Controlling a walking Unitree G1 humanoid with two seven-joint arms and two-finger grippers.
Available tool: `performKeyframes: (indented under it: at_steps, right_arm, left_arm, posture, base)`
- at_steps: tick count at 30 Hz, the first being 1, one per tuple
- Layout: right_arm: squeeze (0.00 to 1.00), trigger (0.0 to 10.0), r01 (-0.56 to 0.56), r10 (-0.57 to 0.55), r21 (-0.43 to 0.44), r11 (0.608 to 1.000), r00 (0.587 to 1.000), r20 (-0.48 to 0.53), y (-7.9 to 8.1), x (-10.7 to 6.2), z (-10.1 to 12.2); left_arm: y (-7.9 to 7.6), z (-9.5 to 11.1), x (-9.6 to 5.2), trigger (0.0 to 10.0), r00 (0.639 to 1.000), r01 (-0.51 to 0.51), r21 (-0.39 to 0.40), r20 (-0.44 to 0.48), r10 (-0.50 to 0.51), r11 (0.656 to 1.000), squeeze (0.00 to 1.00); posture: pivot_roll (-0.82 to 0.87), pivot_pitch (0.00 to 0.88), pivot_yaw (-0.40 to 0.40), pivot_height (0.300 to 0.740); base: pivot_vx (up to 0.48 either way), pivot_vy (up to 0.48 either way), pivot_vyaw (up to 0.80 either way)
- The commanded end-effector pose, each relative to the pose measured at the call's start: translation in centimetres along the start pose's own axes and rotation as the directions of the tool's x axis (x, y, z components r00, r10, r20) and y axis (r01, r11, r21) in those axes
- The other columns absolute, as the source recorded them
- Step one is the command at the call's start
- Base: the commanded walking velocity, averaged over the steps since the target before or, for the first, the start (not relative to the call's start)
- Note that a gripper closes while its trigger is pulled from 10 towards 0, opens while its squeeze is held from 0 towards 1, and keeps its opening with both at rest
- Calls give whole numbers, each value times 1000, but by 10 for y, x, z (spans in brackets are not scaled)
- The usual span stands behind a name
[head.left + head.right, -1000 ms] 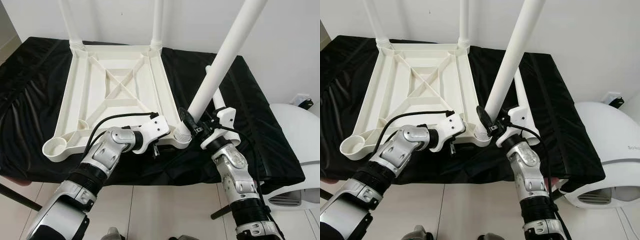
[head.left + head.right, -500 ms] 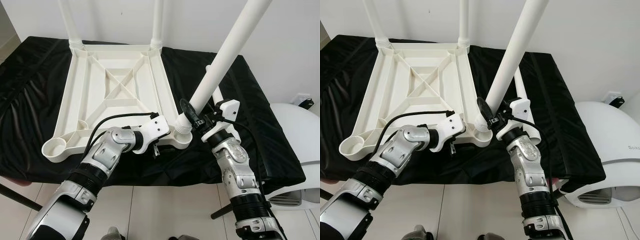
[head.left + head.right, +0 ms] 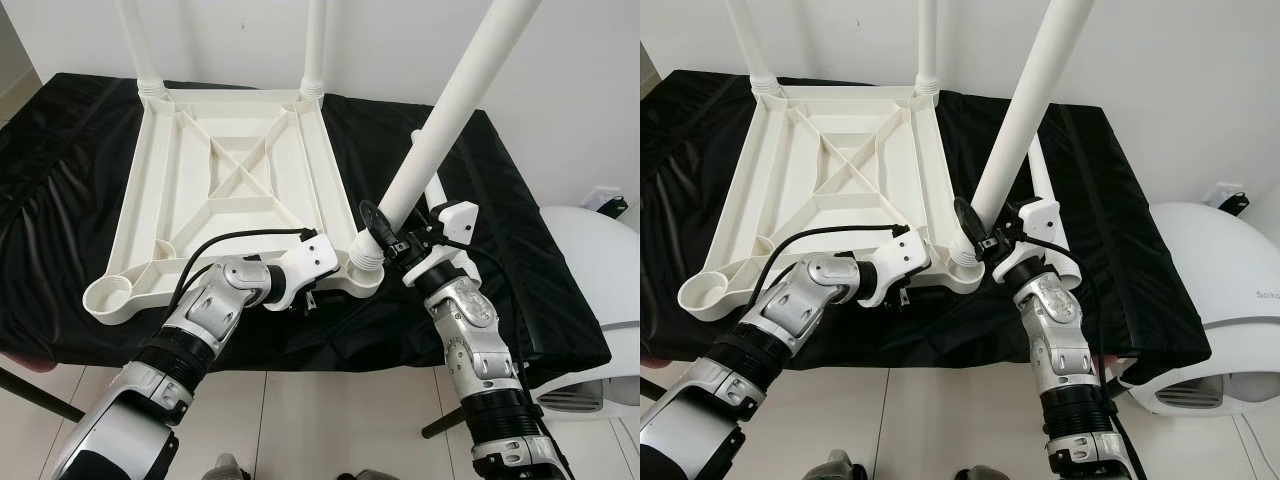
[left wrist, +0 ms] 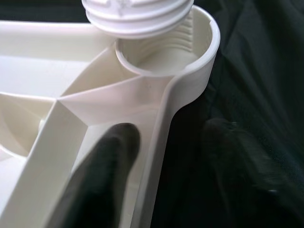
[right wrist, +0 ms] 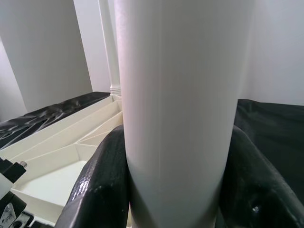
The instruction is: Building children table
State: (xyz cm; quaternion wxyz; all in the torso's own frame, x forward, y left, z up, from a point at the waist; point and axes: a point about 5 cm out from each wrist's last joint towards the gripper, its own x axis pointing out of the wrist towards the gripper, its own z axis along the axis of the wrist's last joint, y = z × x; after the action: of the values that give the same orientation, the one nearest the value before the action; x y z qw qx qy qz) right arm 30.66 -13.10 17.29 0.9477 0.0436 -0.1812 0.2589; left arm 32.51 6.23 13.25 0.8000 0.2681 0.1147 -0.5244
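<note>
- The left gripper (image 3: 305, 292) sits at the near edge of the upturned table top (image 3: 230, 190), its jaws astride the rim: one black finger (image 4: 102, 175) lies inside the frame and the other outside, open around the rim just short of the corner socket (image 4: 161, 57). A second ago it was in much the same place, so it has stayed astride the rim; its wrist is now tucked slightly lower.
- The right gripper (image 3: 990, 240) is clamped on the loose table leg (image 3: 440, 120) low on its shaft, black fingers (image 5: 102, 185) wrapped round either side of the tube.
- The leg's threaded end (image 4: 135, 16) rests at the mouth of the near right socket, with several threads not yet inside. Over the last second the gripper has shifted a little up and round the shaft and the leg has risen a little. That looks like adjusting or the first part of a turn; I judge the leg not yet screwed home.
- A further leg (image 3: 1040, 185) lies flat on the black-covered desk (image 3: 520, 230), partly behind the right wrist.
- At the far edge, two legs (image 3: 316, 45) already stand upright in their sockets. The near left socket (image 3: 110, 297) is empty.
</note>
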Motion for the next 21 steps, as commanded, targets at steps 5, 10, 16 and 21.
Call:
performKeyframes:
  at_steps: [5,10,16,21]
  right_arm:
    - [0,10000,-5,5,0,1000,1000,-26,-1,-3,-4]
    - [0,10000,-14,14,-3,1000,999,-32,0,-4,-5]
    - [0,10000,-22,22,-4,1000,999,-50,-1,-7,-8]
    - [0,10000,-29,28,-13,1000,998,-62,-5,-7,-9]
  left_arm:
    - [1,-4,1,10000,999,1,2,-38,-1,1000,0]
    - [1,-4,0,4588,1000,3,1,-30,-3,1000,0]
    - [1,-5,-1,4706,1000,-2,-4,-24,2,1000,0]
    - [2,-4,-2,0,1000,-3,-13,-12,3,1000,0]
  posture:
    - [11,36,-40,740]
    - [11,31,-39,740]
    - [12,24,-41,740]
    - [10,19,-45,740]
  base:
    - [0,0,0]
    - [0,0,0]
    - [0,0,0]
    - [0,0,0]
